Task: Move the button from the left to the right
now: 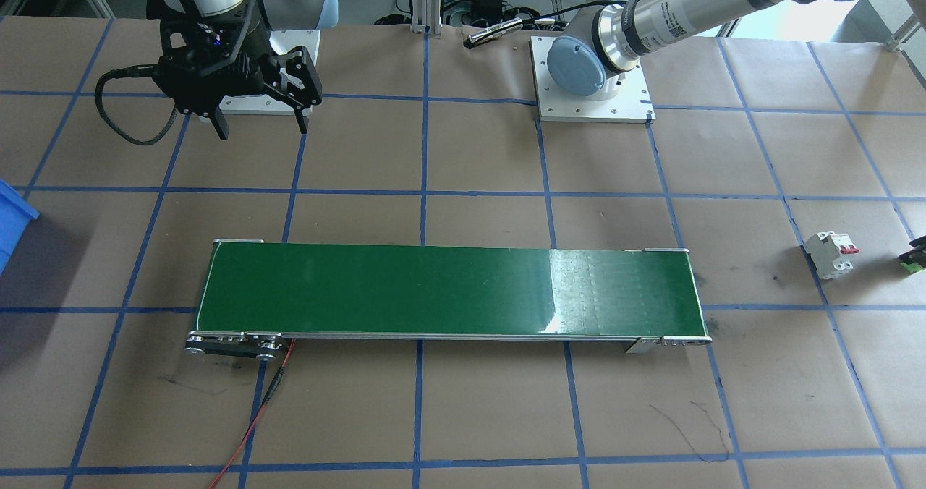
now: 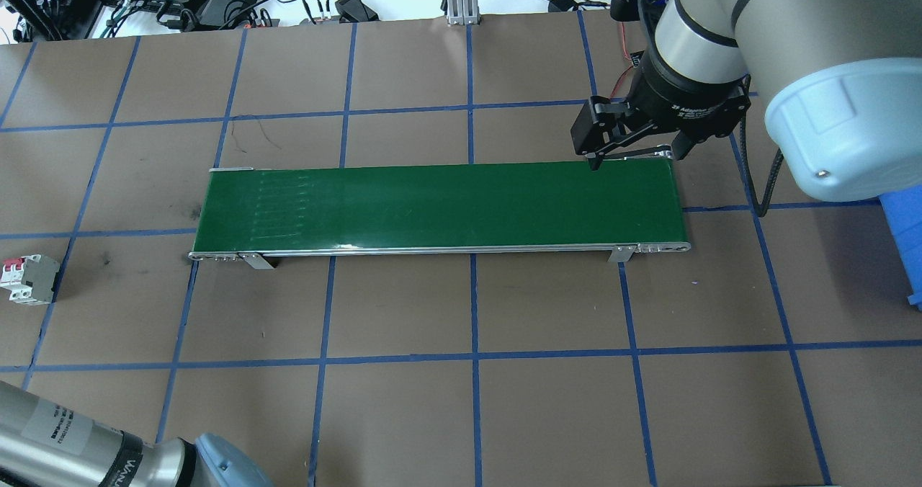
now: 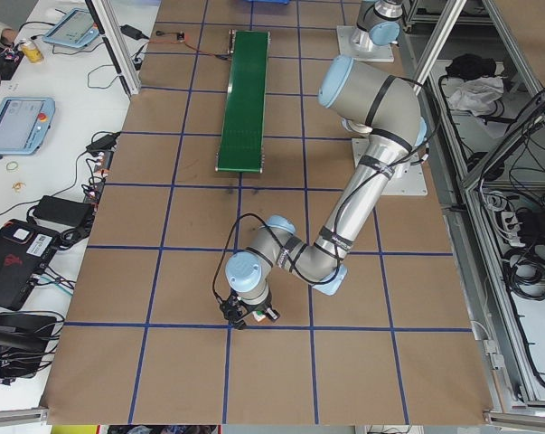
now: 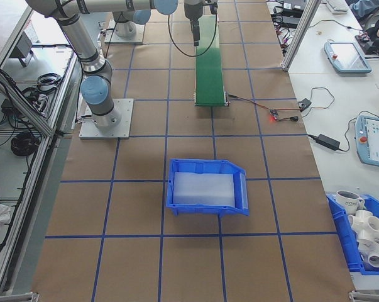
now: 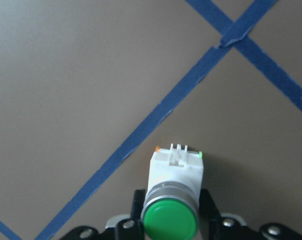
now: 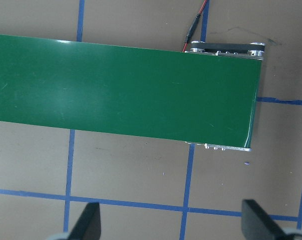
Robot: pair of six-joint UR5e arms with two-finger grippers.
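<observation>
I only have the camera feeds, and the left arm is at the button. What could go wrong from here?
1. The left wrist view shows the button standing upright between the left gripper fingers; a grip on the round collar might slip or rotate.
2. The circuit breaker sits beside it; the arm could knock it when lifting.
3. The right gripper hangs open over the conveyor belt end, so a button arriving there could pass unnoticed.

Each arm has silver aluminium tube links, pale-blue joint caps and a white square base plate. The right gripper point(image 1: 262, 126) is black, with a black cable looped behind its fingers.
</observation>
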